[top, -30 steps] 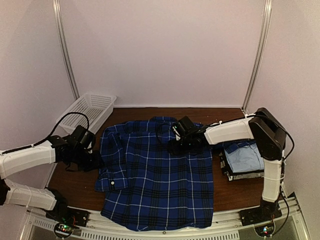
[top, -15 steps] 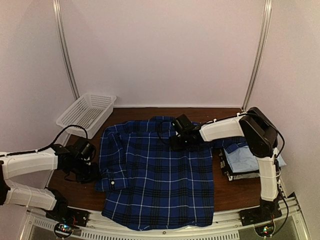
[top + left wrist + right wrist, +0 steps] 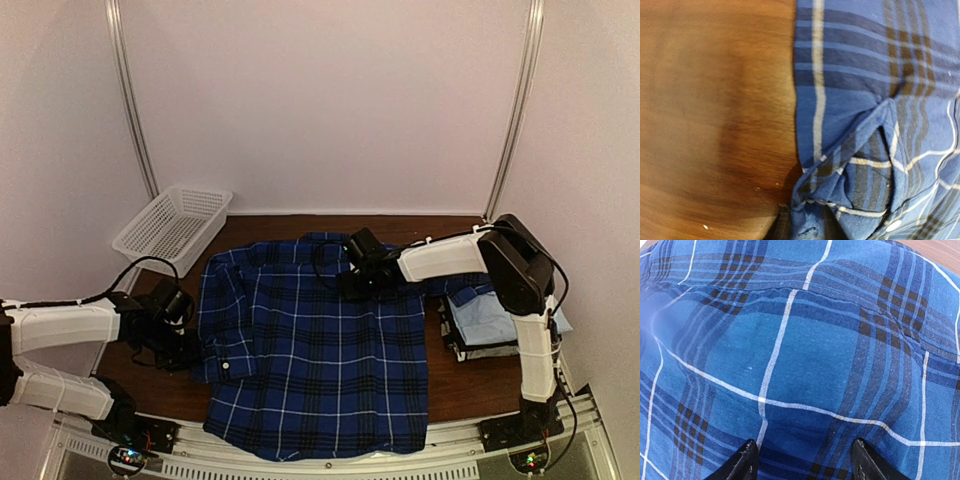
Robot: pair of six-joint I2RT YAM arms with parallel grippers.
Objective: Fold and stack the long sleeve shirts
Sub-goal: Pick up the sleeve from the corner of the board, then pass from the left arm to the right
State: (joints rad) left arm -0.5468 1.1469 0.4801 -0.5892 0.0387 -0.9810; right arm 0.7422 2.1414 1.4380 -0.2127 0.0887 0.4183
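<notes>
Plaid shirt flat on the table, an arm at each side
The plaid shirt (image 3: 320, 350) covers mid-table (image 3: 455, 390). The left gripper (image 3: 188, 345) meets its bunched left edge, grip unclear even from the wrist. Only the right wrist shows the right gripper (image 3: 805, 462) spread wide over the cloth. The folded stack (image 3: 490, 318) sits right.

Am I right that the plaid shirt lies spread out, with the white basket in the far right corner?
Not quite: the top external view shows the white basket in the far left corner; the plaid shirt does lie spread out.

Brown wooden table (image 3: 455, 385): plaid shirt (image 3: 320, 350), folded shirt stack (image 3: 490, 315), white basket (image 3: 175, 225).
</notes>
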